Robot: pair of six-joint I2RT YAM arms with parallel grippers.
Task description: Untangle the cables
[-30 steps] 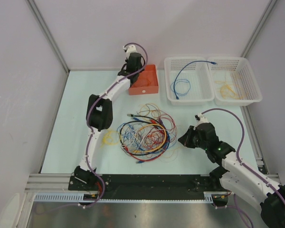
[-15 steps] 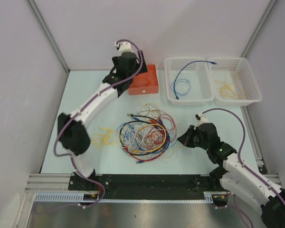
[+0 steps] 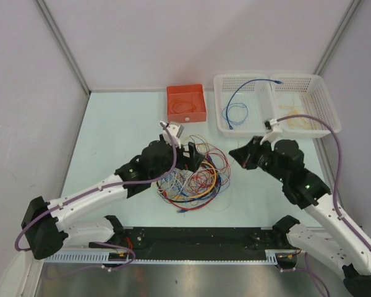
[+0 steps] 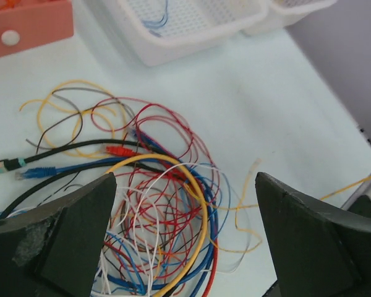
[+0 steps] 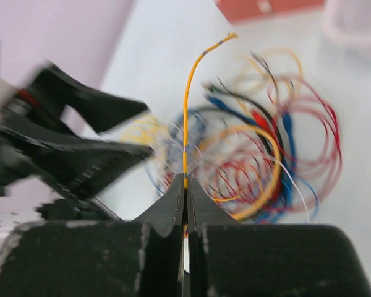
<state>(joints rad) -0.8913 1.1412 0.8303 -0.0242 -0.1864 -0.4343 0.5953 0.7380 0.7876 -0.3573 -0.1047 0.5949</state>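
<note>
Three containers stand along the far side of the pale worktop (image 3: 111, 136). An orange box (image 3: 186, 103) sits furthest left, with a white round spot on its near wall. What lies inside looks like a loop of orange wire, though it is hard to make out against the same colour. To its right are two white mesh baskets, side by side and touching. The left basket (image 3: 250, 130) holds two blue cables (image 3: 235, 93), a thin one in a small coil toward the basket's near left corner and a thick one with a plug at the far right. The right basket (image 3: 309, 132) holds a loose heap of yellow-orange cable (image 3: 295, 116). The rest of the cables (image 3: 195, 179) lie in one tangled pile in the middle of the worktop, nearer than the orange box. They are red, blue, white, black and yellow loops crossing over one another, with a thick yellow loop curving through the centre and a few plug ends poking out on the left. The left claw (image 4: 185, 235) hangs over the pile's far left part with its two fingers spread wide and nothing between them. The left wrist view looks at a slant through the gap onto the red and white strands. The right claw (image 5: 185, 192) is off the pile's right edge, just in front of the left basket. Its fingers are pressed together on a thin yellow wire (image 5: 187, 124), which rises from the fingertips and bends over at its free tip.
</note>
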